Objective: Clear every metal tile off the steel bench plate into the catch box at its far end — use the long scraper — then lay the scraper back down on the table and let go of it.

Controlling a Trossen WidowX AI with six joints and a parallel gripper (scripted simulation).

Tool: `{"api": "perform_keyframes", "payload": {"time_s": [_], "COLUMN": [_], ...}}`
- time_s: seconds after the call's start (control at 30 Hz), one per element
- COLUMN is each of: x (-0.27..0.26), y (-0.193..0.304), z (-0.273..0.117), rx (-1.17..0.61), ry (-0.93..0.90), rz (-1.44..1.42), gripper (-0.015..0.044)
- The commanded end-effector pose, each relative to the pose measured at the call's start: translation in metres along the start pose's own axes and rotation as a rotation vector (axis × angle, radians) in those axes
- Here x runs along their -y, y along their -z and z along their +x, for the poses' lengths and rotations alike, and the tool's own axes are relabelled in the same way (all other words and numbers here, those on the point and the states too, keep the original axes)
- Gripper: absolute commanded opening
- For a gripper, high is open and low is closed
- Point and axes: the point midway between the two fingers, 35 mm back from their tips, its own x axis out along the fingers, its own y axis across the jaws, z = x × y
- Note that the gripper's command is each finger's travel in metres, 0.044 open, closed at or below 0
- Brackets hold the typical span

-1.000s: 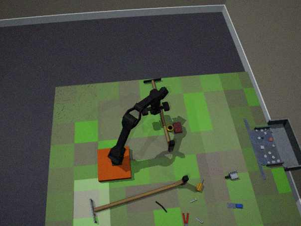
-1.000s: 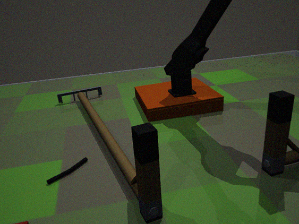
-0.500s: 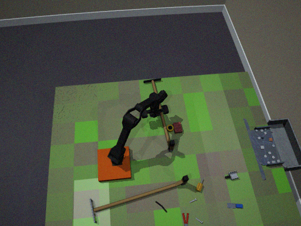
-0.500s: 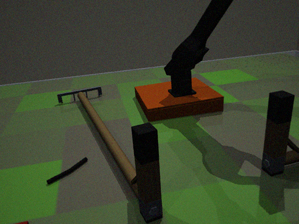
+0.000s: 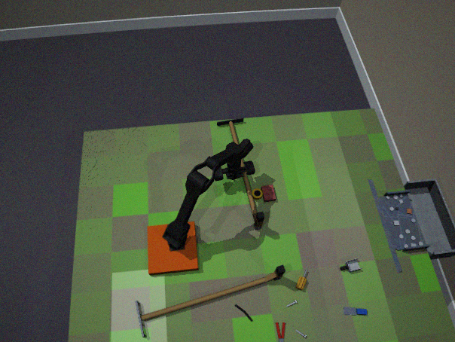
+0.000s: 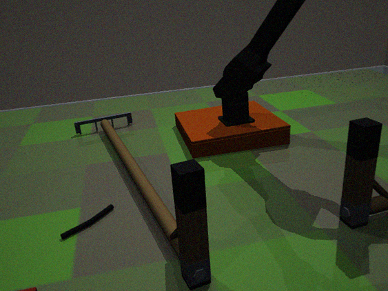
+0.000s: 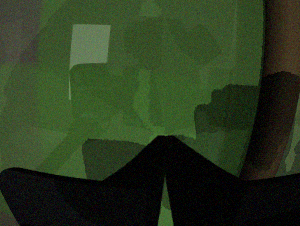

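A long wooden-handled tool with a solid black blade, seemingly the scraper [image 5: 230,129] [image 7: 282,45], lies on the table beyond the arm; its upright end grip [image 6: 359,177] stands at the right in the exterior view. My gripper [image 5: 234,175] [image 7: 165,144] is shut with nothing between its fingers, pointing down by the handle, which passes on its right in the wrist view. Its exact height is unclear. Several small pale tiles [image 5: 396,223] and an orange one [image 5: 409,211] lie on the steel plate [image 5: 386,211] at the far right. The catch box [image 5: 433,222] adjoins its far end.
A second long tool [image 5: 211,298] [image 6: 139,179] with a gapped, rake-like head lies nearer. A yellow ring [image 5: 257,193] and a red block [image 5: 269,193] sit beside the scraper handle. A screwdriver [image 5: 301,282], small scoop [image 5: 353,266], pliers [image 5: 278,330] and black rod [image 5: 244,312] [image 6: 86,222] lie around.
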Motion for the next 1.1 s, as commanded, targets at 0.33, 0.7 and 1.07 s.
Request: {"api": "perform_keyframes", "payload": {"time_s": [0.33,0.7,1.07], "x": [0.014,0.025,0.037], "y": [-0.003,-0.005,-0.006], "z": [-0.002,-0.003,-0.004], "rx": [0.002,0.003,0.003], "ry": [0.002,0.003,0.004], "rz": [0.003,0.003,0.003], "gripper": [0.0000,0.0000,0.0000]}}
